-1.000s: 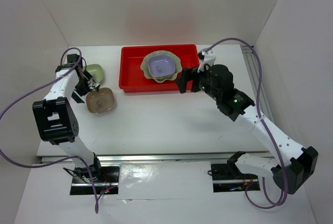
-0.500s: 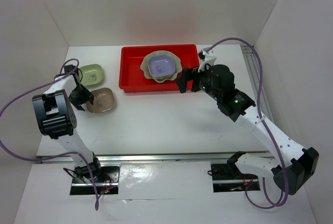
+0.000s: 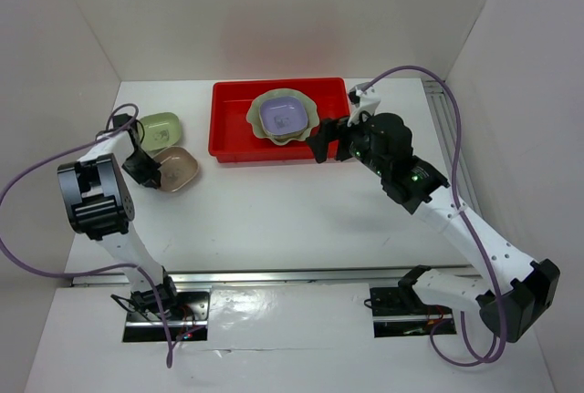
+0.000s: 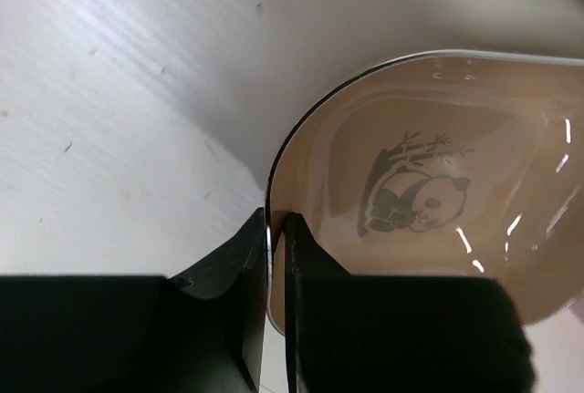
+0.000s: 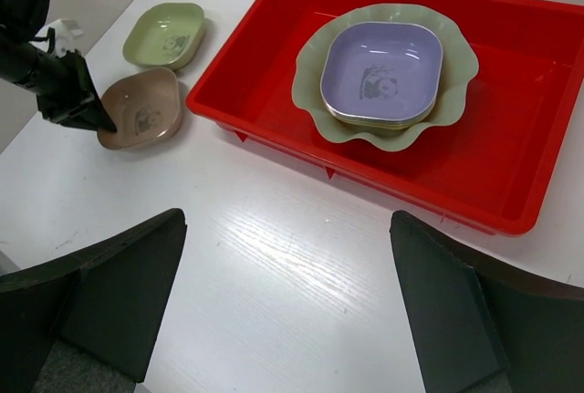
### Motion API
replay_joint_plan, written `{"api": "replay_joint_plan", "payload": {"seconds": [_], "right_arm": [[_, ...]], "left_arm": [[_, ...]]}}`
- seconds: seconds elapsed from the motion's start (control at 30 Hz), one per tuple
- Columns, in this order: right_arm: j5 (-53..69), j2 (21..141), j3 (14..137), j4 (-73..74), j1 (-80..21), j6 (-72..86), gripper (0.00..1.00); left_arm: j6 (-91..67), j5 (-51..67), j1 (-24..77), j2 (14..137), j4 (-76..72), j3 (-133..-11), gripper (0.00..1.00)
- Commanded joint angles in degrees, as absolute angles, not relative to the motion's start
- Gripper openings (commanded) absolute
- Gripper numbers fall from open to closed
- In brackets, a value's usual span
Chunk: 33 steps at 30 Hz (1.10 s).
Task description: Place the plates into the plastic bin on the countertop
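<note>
The left gripper (image 4: pixel 276 225) is clamping the tan-brown dish (image 4: pixel 429 138) by its rim, probably next needing a lift toward the red bin (image 3: pixel 233 133) at two o'clock.

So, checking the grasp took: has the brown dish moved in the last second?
Yes: the brown dish now sits closer to the olive dish, its rim pinched in the left pincer.

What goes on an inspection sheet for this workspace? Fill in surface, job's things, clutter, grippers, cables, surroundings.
Surface: white table.
Job's things: red bin holds a scalloped plate with a lavender dish on it; green dish and brown dish lie left of it.
Clutter: nothing seen.
Grippers: left gripper pinches the brown dish's rim; right gripper open, empty.
Cables: purple cables loop from both arms.
Surroundings: white walls; metal rail at the near edge.
</note>
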<state>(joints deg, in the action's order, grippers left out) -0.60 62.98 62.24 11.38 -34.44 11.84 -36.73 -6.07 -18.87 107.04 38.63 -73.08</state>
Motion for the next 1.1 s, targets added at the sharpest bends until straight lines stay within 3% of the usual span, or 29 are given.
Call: {"api": "replay_joint_plan", "payload": {"seconds": [0.0, 0.2, 0.43, 0.8, 0.97, 1.07], "right_arm": [[-0.62, 61.17, 63.37, 8.7, -34.28, 10.72, 1.0], [-3.33, 62.84, 64.6, 8.7, -34.28, 10.72, 1.0], [-17.65, 58.63, 59.96, 2.47, -33.76, 16.87, 1.0], [-28.55, 50.89, 62.13, 6.15, -33.22, 17.4, 1.0], [-29.09, 50.89, 64.25, 9.84, -33.22, 17.4, 1.0], [-28.56, 50.27, 64.25, 10.37, -33.22, 16.88, 1.0]], "left_arm": [[-36.91, -11.95, -19.6, 103.64, 47.1, -71.1, 0.0], [-37.44, -11.16, -10.57, 82.13, 51.4, -69.33, 0.0], [-38.58, -4.24, -1.69, 76.46, 49.32, -84.35, 0.0], [-40.95, 0.88, 14.4, 105.71, 35.78, -112.66, 0.0], [-39.65, 2.29, 16.61, 122.3, 36.38, -128.63, 0.0], [-39.64, 2.81, 16.61, 126.29, 35.78, -131.31, 0.0]]}}
